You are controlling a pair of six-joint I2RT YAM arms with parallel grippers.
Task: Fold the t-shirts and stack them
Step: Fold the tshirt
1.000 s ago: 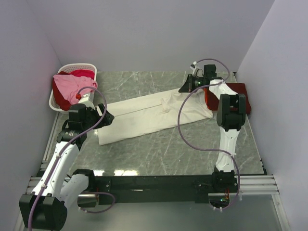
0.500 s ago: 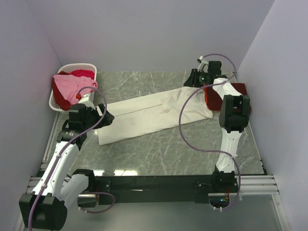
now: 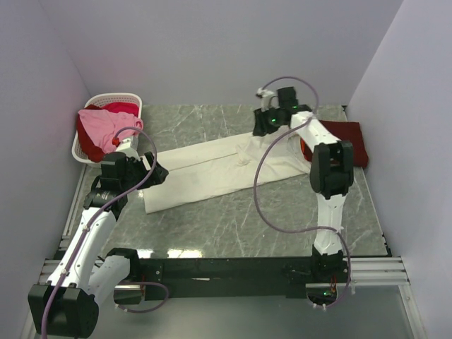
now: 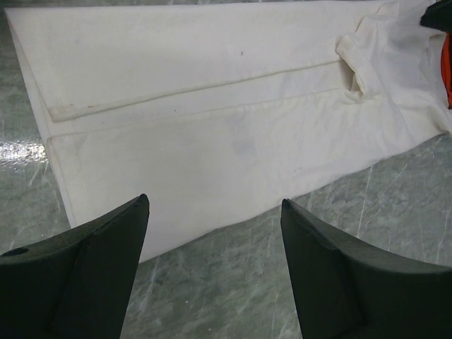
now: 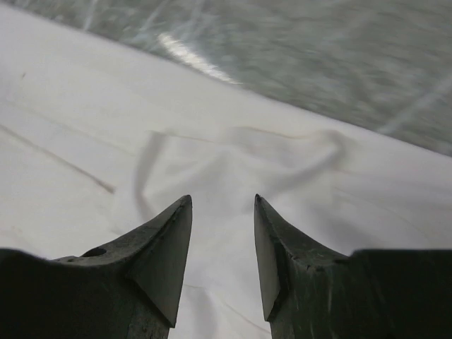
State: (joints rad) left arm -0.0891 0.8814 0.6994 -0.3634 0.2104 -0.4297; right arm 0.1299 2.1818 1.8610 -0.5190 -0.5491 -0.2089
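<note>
A large cream-white t-shirt (image 3: pixel 212 169) lies folded into a long strip across the marble table; it also fills the left wrist view (image 4: pixel 212 120) and the right wrist view (image 5: pixel 141 162). A dark red t-shirt (image 3: pixel 349 138) lies folded at the right. Pink (image 3: pixel 102 123) and red (image 3: pixel 121 107) shirts sit in the basket. My left gripper (image 3: pixel 159 171) is open and empty, raised beside the strip's left end (image 4: pixel 212 205). My right gripper (image 3: pixel 260 131) is open and empty just above the strip's rumpled right part (image 5: pixel 222 201).
A white slatted basket (image 3: pixel 134 99) stands at the back left corner. Lilac walls close in the table on three sides. The arms' base rail runs along the near edge (image 3: pixel 226 268).
My right gripper has turned and partly opened above the cream shirt's right part. The left arm has not moved.
</note>
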